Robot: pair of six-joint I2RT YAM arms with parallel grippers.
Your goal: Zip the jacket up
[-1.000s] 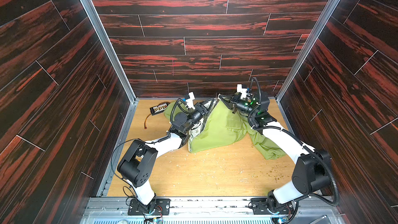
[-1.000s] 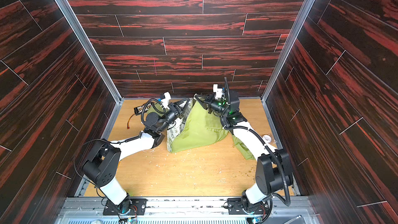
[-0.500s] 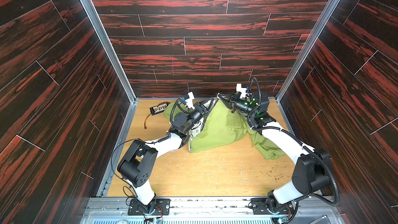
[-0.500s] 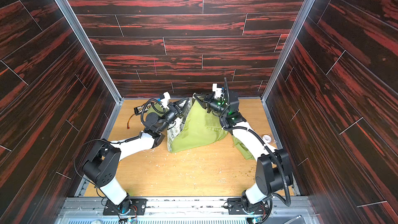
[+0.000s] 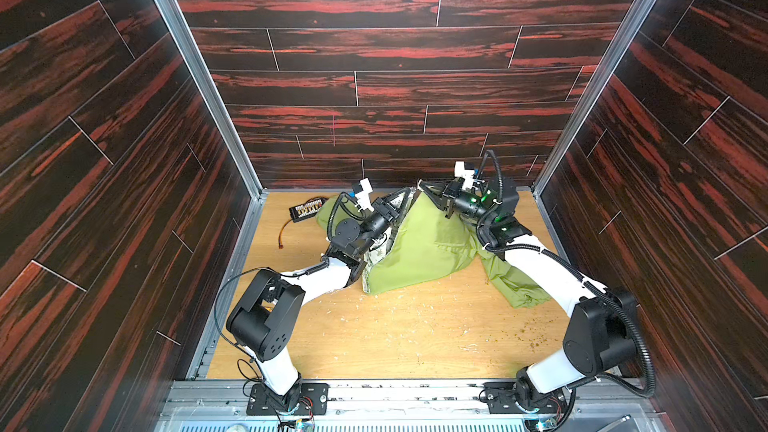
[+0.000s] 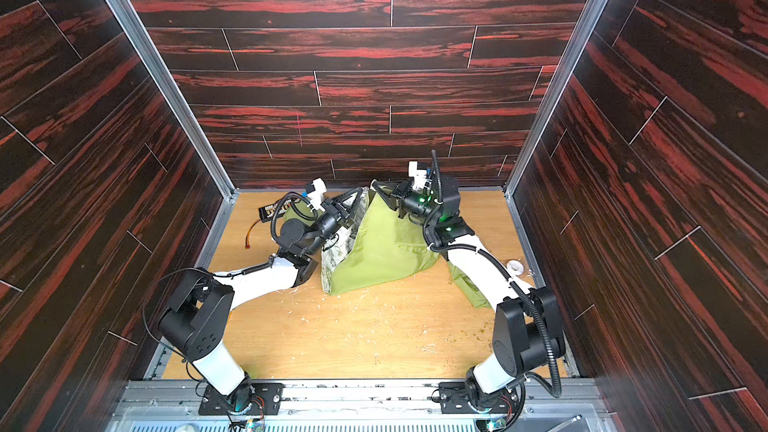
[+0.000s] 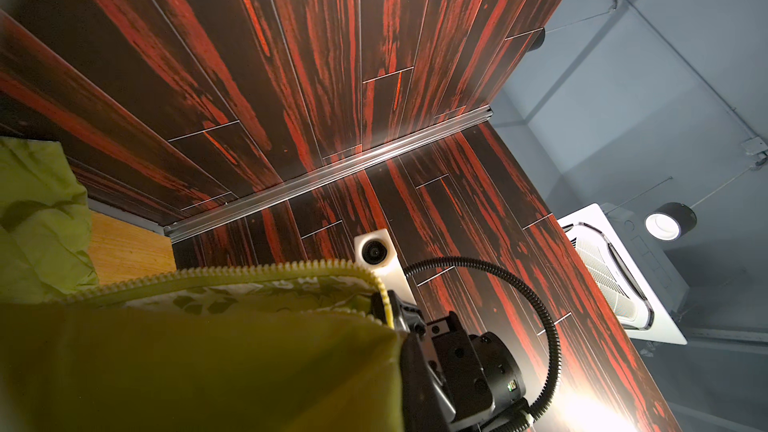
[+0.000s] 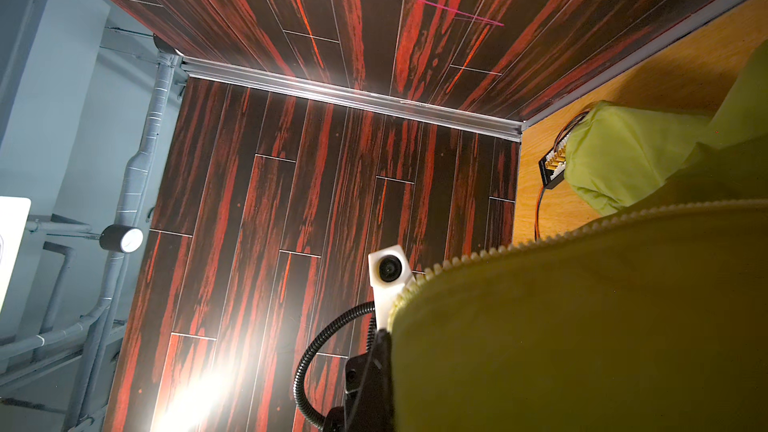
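**Olive cloth, pinched twice**

The jacket [image 5: 419, 243] stands tent-like on the wooden table [image 5: 374, 326] near the back wall [image 5: 374, 89]. The left gripper [image 5: 404, 194] and the right gripper [image 5: 422, 186] each clamp a front edge, holding the unjoined zipper teeth [image 7: 232, 274] raised and taut, seemingly so both halves can be lined up.

On the counter [image 5: 395, 338], toward the far wall, the jacket [image 5: 419, 251], peaked up at the back and spread wider toward the front. At that peak, left end effector [image 5: 405, 195] and right end effector [image 5: 424, 187] side by side, each clamped on the jacket along its zipper edge [image 7: 232, 274]. A sleeve [image 5: 513, 290] trailing front-right, under the right arm. Behind-left, just beside a bunched part of the jacket, a small board [image 5: 305, 209], its cable [image 5: 284, 236] running frontward. Near the right wall, in a top view, a roll [image 6: 515, 265] beside the right arm.
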